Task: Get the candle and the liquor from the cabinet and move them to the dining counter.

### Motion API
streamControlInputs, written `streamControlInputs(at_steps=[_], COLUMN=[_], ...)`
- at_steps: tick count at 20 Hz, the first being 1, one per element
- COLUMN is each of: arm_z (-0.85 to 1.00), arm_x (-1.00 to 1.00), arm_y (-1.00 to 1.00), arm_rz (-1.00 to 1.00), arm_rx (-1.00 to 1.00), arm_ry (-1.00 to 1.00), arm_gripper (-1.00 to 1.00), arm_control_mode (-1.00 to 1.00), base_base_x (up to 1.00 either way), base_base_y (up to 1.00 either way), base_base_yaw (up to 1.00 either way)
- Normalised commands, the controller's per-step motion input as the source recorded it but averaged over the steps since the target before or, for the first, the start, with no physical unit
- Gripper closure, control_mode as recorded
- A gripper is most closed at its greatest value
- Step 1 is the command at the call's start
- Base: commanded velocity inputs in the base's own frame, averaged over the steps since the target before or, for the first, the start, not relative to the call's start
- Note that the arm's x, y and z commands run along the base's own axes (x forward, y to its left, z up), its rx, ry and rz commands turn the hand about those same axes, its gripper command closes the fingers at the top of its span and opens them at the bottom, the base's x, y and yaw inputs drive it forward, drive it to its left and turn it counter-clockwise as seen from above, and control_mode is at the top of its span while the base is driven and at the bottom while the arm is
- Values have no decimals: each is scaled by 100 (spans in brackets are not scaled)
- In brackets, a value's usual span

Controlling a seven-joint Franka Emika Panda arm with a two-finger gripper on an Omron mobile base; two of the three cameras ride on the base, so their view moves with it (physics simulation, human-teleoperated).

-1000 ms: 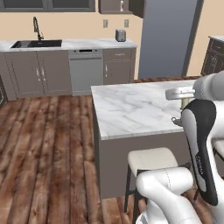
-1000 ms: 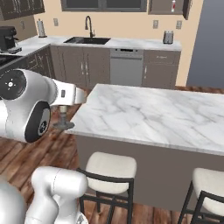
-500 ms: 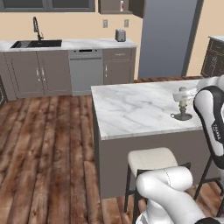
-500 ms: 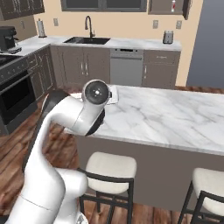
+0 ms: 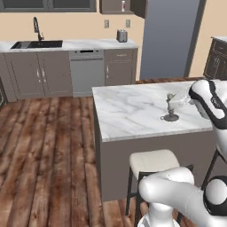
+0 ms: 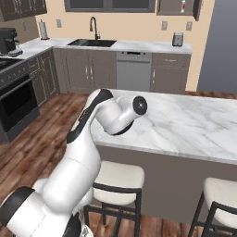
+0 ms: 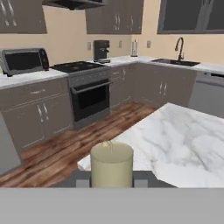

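Moved: shifted somewhat left in the left base view since a second ago; candle carried along, now low over the tabletop.
Arm pose: rises from the base, bends sharply at a dark-jointed elbow, forearm reaching over the marble; hand roughly level, looking toward the stove wall.
Gripper (image 5: 174, 101): clenched on the candle, fingers either side of the stick near its top.
Candle (image 5: 170, 107): upright, pale olive stick in a dark holder; round dish base at or just above the marble, contact cannot be told. Seen from the hand, candle top (image 7: 111, 162) fills the near centre.
Dining counter (image 5: 133, 111): white veined tabletop, grey-brown body; candle toward its right half.
Stool (image 5: 153, 162): cushioned, tucked against the island's near side, close to the base.
Liquor (image 6: 183, 6): red-capped pale bottle, far off in the open upper cabinet (image 6: 173, 6).
Toaster (image 6: 177, 39): on the wall counter below that cabinet.
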Motion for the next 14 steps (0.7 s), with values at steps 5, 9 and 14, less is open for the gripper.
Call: streamControlInputs(at_steps=[5,9,14], arm_z=[-41,-44,-45], arm_x=[97,91,86], arm_y=[-23,-12,0], arm_rz=[34,32,25], arm_rx=[9,9,6], arm_ry=[0,0,1], arm_gripper=[100,100,100], arm_control_mode=[-100,-100,-100], base_base_x=[0,0,0], base_base_y=[0,0,0], base_base_yaw=[0,0,0])
